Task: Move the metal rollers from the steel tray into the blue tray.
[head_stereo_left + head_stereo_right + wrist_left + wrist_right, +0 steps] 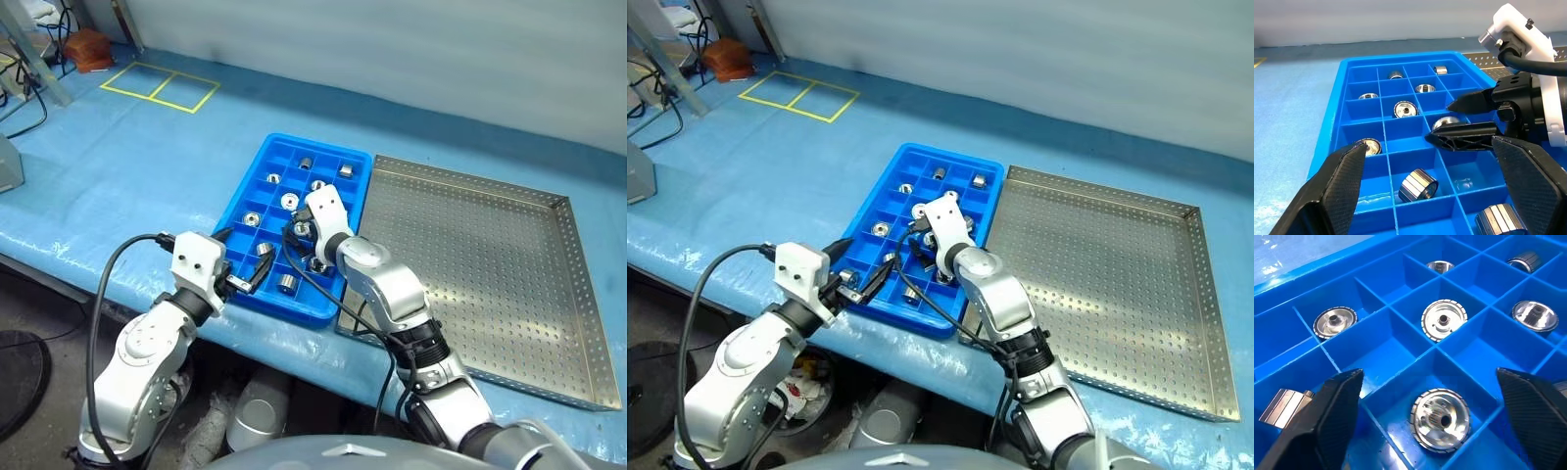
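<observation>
blue table cover [127,166]: blue tray [257,168] holding rollers [1440,419], steel tray [490,274] alongside; right gripper [1449,122] spread wide over tray, empty; left gripper [250,277] wide, empty, at near edge

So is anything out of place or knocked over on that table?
Nothing stands out. The metal rollers each sit in their own compartment of the blue tray, some upright and some on their sides, none spilled onto the table cover. The steel tray lies flat beside it with no rollers left that I can see.

No readable text, label or number on anything.
</observation>
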Tool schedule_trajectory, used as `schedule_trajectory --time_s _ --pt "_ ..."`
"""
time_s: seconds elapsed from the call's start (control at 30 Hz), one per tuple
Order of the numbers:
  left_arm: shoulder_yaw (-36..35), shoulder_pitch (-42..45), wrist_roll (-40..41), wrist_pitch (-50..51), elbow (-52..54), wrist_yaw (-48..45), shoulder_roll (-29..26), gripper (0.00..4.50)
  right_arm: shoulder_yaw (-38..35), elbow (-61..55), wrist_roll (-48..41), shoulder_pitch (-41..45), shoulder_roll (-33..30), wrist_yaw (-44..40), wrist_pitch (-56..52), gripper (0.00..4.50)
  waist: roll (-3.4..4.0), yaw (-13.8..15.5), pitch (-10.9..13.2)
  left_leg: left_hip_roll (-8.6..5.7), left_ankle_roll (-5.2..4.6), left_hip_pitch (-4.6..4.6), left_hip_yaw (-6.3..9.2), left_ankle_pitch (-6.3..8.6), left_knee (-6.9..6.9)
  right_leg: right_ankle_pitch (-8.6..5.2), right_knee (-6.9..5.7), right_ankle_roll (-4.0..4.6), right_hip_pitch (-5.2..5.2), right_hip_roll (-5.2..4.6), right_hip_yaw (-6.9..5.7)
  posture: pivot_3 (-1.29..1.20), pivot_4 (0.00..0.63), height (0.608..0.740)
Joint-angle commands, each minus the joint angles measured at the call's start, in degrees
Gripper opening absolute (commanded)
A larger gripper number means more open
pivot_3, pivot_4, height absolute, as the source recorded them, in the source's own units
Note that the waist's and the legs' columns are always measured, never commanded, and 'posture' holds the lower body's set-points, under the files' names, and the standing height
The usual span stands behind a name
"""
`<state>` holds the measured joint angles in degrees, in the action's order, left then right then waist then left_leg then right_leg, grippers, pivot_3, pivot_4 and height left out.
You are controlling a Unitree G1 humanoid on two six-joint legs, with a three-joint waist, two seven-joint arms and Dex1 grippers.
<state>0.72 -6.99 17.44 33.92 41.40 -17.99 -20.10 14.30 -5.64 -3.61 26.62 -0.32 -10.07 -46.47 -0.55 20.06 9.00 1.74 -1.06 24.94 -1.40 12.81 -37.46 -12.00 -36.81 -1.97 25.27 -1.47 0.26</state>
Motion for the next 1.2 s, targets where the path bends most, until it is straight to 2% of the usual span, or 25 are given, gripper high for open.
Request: schedule_trajectory --time_s 0.03,0.17,0.33,0.57,0.7,0.9,1.2 --pt "0.9 3.2 1.0 -0.2 -0.8 -1.8 -0.6 4.50 -1.2 -8.4 -0.9 -1.5 -2.4 -1.6 -1.3 4.49 -0.01 -0.1 0.0 -0.01 0.00 0.08 0.00 0.00 0.00 0.01 0.00 -0.01 0.02 0.00 0.00 0.38 0.150 0.740" --pt "2.2 8.1 0.9 -1.0 -5.4 -4.7 -1.6 4.50 -3.1 -17.5 -2.5 -5.4 -6.7 -3.7 -3.1 4.49 0.01 -1.2 0.0 -0.04 -0.02 0.47 0.08 -0.04 -0.12 0.21 -0.02 -0.32 0.13 0.05 0.00 0.27 0.150 0.740" --pt "4.8 16.5 -0.2 -3.4 -13.9 -8.9 -2.0 4.50 -4.8 -27.8 -3.3 -11.7 -14.4 -6.5 -5.8 4.49 0.03 -5.2 0.0 -0.07 -0.05 0.55 0.13 -0.04 -0.35 0.13 0.00 -0.19 0.05 0.06 0.00 0.14 0.150 0.740" --pt "8.9 25.3 -1.8 -7.8 -24.2 -13.8 -0.4 4.50 -9.9 -38.5 -5.0 -20.2 -19.6 -7.0 -8.7 4.49 0.00 -14.8 0.0 -0.14 -0.21 0.48 0.20 -0.06 -0.57 0.21 -0.01 -0.23 -0.17 0.01 0.10 0.03 0.150 0.740" --pt "10.9 27.9 -4.3 -10.0 -29.2 -13.2 1.6 4.50 -12.7 -43.5 -5.5 -26.4 -21.5 -7.4 -9.4 4.49 -0.01 -18.4 0.0 -0.13 -0.24 -0.03 0.19 -0.04 -0.41 0.20 -0.04 -0.22 -0.58 0.04 0.20 0.01 0.150 0.740" --pt "9.9 25.6 -5.4 -8.6 -28.6 -11.5 2.2 4.50 -12.7 -46.9 -6.0 -30.5 -20.3 -5.7 -10.2 4.49 -0.01 -20.8 0.0 -0.04 -0.27 -0.43 0.20 -0.05 -0.44 0.18 -0.18 -0.19 -0.77 0.10 0.37 0.00 0.150 0.740" --pt "6.2 19.6 -6.4 -8.9 -24.8 -6.4 2.5 4.50 -11.9 -45.2 -7.4 -31.6 -19.2 -5.3 -9.3 4.49 -0.07 -20.3 0.0 -0.04 -0.30 -0.45 0.13 -0.06 -0.48 0.25 -0.14 -0.27 -0.78 -0.02 0.54 0.04 0.150 0.740"
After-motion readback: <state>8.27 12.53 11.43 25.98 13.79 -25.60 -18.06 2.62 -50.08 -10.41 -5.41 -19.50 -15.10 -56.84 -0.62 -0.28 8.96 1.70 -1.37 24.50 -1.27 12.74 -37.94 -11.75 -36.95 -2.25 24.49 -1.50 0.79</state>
